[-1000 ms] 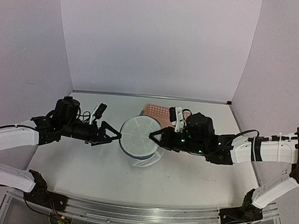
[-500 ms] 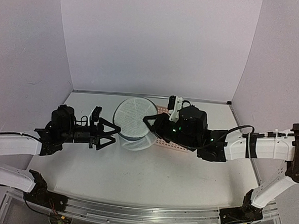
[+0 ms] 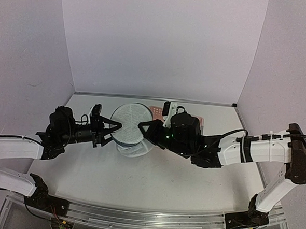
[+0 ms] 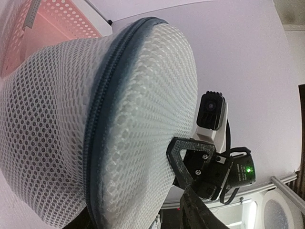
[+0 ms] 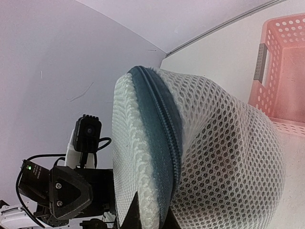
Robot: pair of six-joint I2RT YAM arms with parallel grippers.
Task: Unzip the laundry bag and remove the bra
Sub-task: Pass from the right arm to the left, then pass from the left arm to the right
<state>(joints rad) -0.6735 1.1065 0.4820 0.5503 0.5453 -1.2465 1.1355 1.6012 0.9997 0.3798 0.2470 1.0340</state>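
left hand [image 3: 116, 130] closing on laundry bag [image 3: 129, 122] rim | bag off desk [image 3: 154, 177], lid tilted up, zip looks shut, can't see bra | right hand [image 3: 143, 130] clamped opposite rim | risk: I'd expect mesh slipping, bag dropping

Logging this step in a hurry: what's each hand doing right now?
Left hand: closing on the left rim of the mesh bag.
Right hand: closed on the bag's right rim.
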